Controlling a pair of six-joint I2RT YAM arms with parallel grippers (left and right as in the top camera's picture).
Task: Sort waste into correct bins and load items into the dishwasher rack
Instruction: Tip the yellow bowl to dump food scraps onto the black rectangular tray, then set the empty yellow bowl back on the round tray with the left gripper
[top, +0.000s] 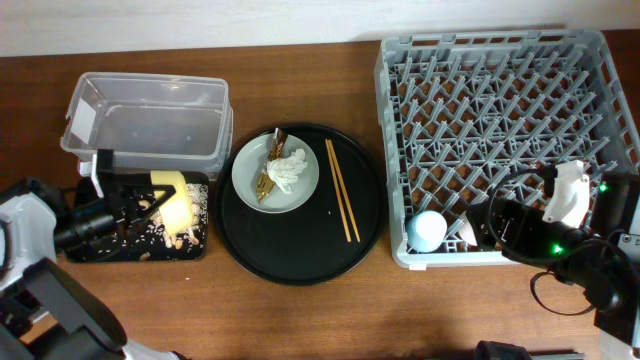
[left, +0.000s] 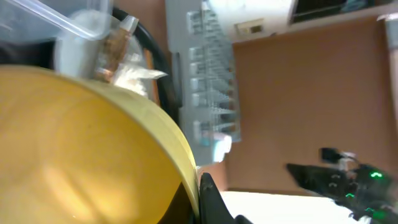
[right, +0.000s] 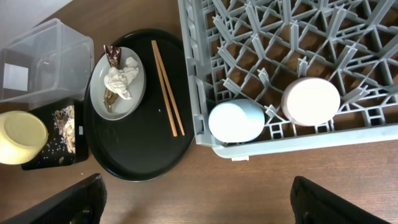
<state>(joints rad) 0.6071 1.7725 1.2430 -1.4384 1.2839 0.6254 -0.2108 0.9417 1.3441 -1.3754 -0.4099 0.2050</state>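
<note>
**A:** Where is the bowl (top: 175, 200)?

**B:** The left jaws hold it, tipped over the black bin (right: 53, 160). Scraps (top: 165, 228) lie scattered in the bin beneath it. The left wrist view shows the rack and table beyond the bowl's yellow wall.

**A:** So this is the emptying step?

**B:** I'd judge so. Keep the bowl's mouth well inside the bin's walls. Tilt further rather than shake, so crumbs don't jump onto the surface. I cannot tell whether the inside is clean yet, so check before carrying it to the rack (top: 500, 110).

**A:** And the right jaws?

**B:** Wide apart and empty, over the rack. The blue cup (top: 427, 231) and pink cup (right: 311, 101) sit in its corner. The tissue (top: 288, 170) and wrapper (top: 268, 182) lie on the plate (top: 305, 192), so they come next.
</note>
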